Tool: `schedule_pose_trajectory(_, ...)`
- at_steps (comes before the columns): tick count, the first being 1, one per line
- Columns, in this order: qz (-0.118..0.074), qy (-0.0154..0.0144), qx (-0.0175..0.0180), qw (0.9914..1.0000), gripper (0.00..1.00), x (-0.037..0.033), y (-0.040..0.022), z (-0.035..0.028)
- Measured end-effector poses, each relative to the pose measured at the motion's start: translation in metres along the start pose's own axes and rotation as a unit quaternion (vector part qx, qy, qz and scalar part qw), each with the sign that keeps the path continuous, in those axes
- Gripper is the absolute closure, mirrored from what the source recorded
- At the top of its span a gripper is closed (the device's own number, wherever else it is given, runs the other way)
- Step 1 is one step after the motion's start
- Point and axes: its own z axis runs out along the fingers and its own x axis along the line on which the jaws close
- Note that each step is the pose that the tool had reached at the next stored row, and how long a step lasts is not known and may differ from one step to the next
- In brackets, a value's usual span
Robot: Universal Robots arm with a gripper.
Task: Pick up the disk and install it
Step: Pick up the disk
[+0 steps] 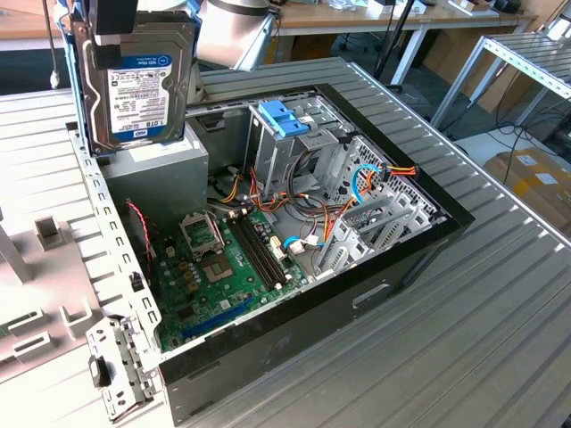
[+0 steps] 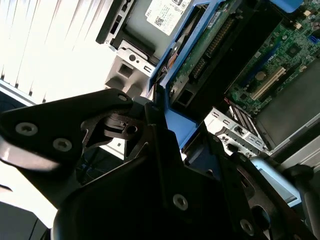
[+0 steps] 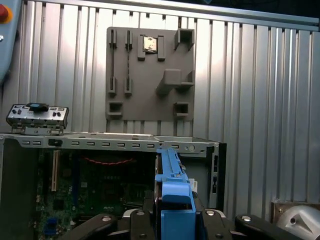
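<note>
Hanging upright, the dark grey, blue-framed disk [image 1: 138,80] sits clamped in the claw [image 3: 174,219].

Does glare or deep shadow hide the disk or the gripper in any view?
Second wrist view: the ribbed table is washed out to white, and the gripper reads as a dark mass, though the disk it clamps is visible. First wrist view: even light, the computer case interior dim. Exterior view: even light, the disk plainly lit.

The disk [image 1: 138,80] hangs above the open computer case [image 1: 393,285], which lies on the table [image 1: 500,357].
</note>
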Motion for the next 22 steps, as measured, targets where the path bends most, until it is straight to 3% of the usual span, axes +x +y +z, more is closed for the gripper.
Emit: schedule_pose_trajectory(22, 0.000, 0.0000, 0.0000, 1.00000, 0.63, 0.0108, -0.0099, 0.0007)
